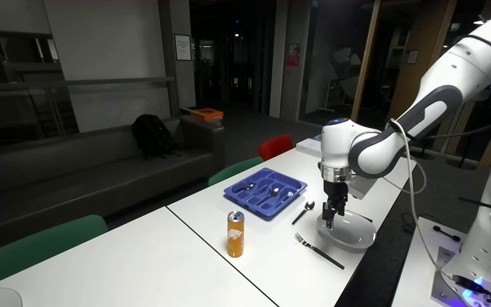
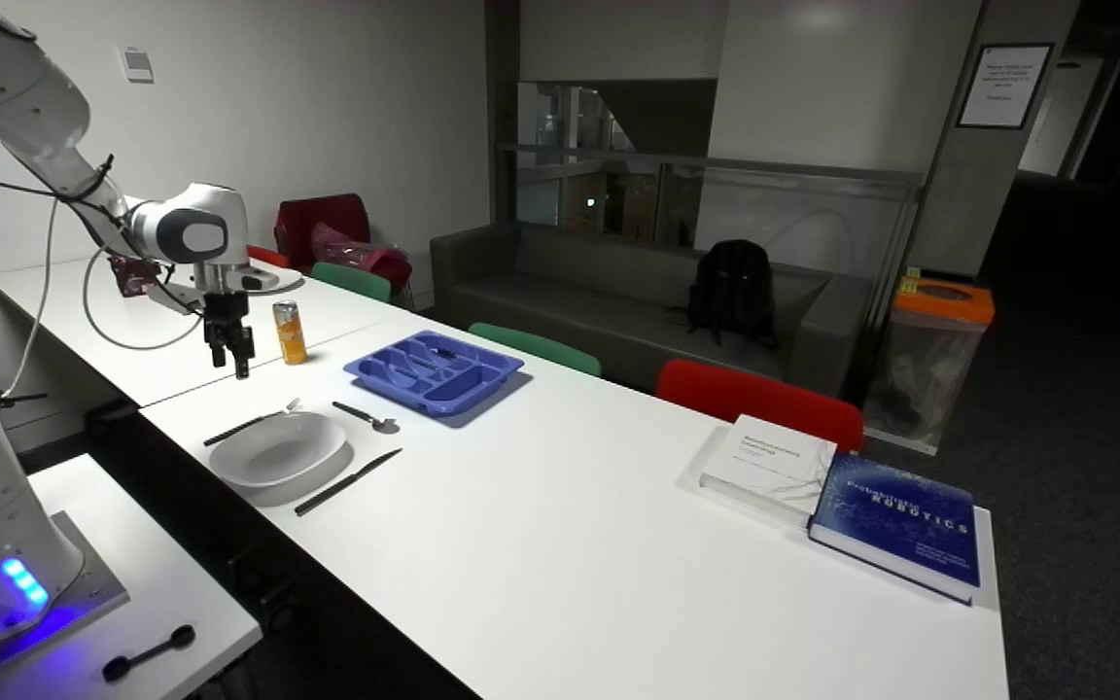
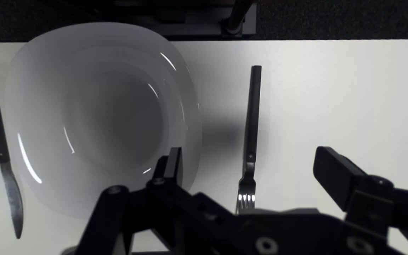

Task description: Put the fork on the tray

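The fork, with a slender black handle and metal tines, lies flat on the white table beside the white plate, and shows in both exterior views [image 1: 323,254] [image 2: 251,423]. In the wrist view the fork [image 3: 253,113] lies between the open fingers, its tine tips hidden by the gripper body. The blue compartment tray [image 1: 283,177] shows in both exterior views [image 2: 463,389] with several utensils in it; it is out of the wrist view. My gripper is open and empty above the table near the fork and plate, in all views [image 1: 330,218] [image 2: 230,366] [image 3: 249,156].
The white plate [image 1: 352,232] stands next to the fork. A spoon [image 1: 304,212] lies between plate and tray. A knife [image 2: 348,482] lies on the plate's far side from the fork. An orange can [image 1: 235,238] stands near the tray. Books [image 2: 895,520] lie at a table end.
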Controlling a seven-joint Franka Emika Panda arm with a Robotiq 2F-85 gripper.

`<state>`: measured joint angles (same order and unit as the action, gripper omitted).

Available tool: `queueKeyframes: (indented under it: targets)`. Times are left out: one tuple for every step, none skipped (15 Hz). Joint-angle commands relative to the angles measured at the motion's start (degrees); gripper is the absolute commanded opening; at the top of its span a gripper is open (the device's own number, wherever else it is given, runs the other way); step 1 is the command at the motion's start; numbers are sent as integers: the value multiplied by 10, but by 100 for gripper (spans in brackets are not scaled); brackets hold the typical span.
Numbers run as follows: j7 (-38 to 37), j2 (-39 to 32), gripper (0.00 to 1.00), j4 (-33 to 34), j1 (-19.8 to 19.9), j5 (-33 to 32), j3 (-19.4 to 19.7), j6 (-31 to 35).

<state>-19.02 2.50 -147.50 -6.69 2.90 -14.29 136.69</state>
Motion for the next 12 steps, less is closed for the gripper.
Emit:
queueKeyframes:
  targets:
    - [-34,-79,100,18,-17,-20,12,72]
    - [-46,-92,100,14,-23,-21,15,99]
    - [-53,-105,100,8,-30,-22,16,131]
    - [-62,-116,100,3,-37,-20,20,162]
    - [-72,-122,100,-4,-45,-12,22,191]
    - [-84,-130,100,-8,-54,-13,26,214]
    - [-99,-134,100,-12,-64,-11,29,235]
    - [-110,-136,100,-16,-73,-4,31,250]
    - [-121,-140,100,-18,-82,-4,34,261]
    - [-138,-141,100,-21,-93,-11,42,271]
    - [-160,-142,100,-24,-107,-21,52,273]
    - [-178,-144,100,-25,-119,-27,59,277]
